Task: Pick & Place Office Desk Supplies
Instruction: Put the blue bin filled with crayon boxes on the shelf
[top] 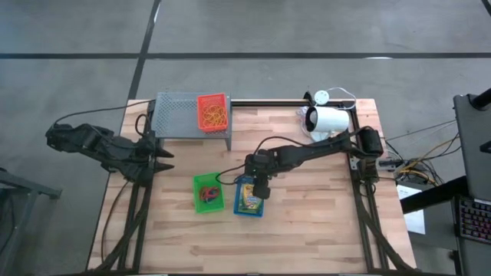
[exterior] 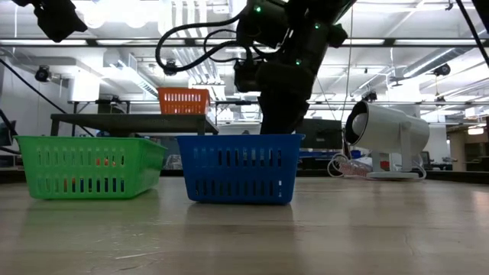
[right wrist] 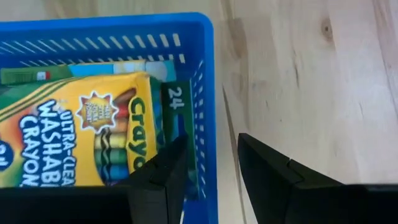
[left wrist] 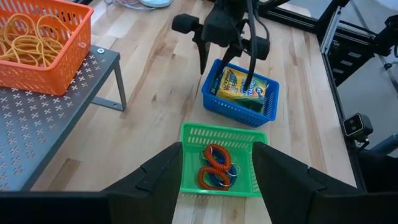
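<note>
A blue basket on the table holds a yellow-green crayon box lying flat. My right gripper points down at the basket's wall on the table's right side. It is open, with one finger inside beside the box and one outside; I see no touch. A green basket next to it holds red and blue elastic loops. An orange basket of rubber bands stands on the grey rack. My left gripper waits open at the table's left edge.
A white cylindrical device with its cable lies at the far right corner. The grey rack stands at the far left. Bare wood lies toward the table's near edge and to the right of the blue basket.
</note>
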Controlling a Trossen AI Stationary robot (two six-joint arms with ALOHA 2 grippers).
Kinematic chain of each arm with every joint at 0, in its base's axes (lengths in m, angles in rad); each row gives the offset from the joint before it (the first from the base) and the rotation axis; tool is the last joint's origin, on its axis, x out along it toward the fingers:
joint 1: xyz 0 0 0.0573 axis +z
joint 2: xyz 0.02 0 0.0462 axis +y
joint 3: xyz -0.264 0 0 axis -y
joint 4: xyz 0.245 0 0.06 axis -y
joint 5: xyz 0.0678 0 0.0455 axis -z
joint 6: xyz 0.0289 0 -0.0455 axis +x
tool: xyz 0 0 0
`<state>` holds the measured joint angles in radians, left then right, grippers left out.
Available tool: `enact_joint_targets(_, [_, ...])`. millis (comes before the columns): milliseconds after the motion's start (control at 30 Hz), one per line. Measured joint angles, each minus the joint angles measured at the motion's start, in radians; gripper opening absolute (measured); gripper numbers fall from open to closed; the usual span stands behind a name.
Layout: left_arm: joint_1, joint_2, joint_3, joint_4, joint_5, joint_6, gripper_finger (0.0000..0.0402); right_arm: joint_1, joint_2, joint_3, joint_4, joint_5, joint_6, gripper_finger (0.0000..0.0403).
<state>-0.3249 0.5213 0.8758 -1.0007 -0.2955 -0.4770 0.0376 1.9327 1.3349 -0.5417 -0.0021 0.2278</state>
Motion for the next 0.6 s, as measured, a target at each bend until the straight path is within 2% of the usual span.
enact_joint_targets(167, [0.0,0.0,0.0,0.0,0.0,0.0,0.02,0.0,-0.002,0.0,0.001,0.01,0.0,0.0137])
enact_joint_targets(267, [0.0,0.0,0.0,0.0,0.0,0.0,0.02,-0.001,-0.039,-0.001,-0.002,0.054,0.0,0.0137])
enact_joint_targets(400, [0.0,0.0,0.0,0.0,0.0,0.0,0.02,-0.002,-0.094,-0.001,-0.011,0.061,0.0,0.0137])
enact_joint_targets(600, [0.0,0.0,0.0,0.0,0.0,0.0,0.02,0.064,-0.166,0.0,0.004,-0.021,0.026,0.0137])
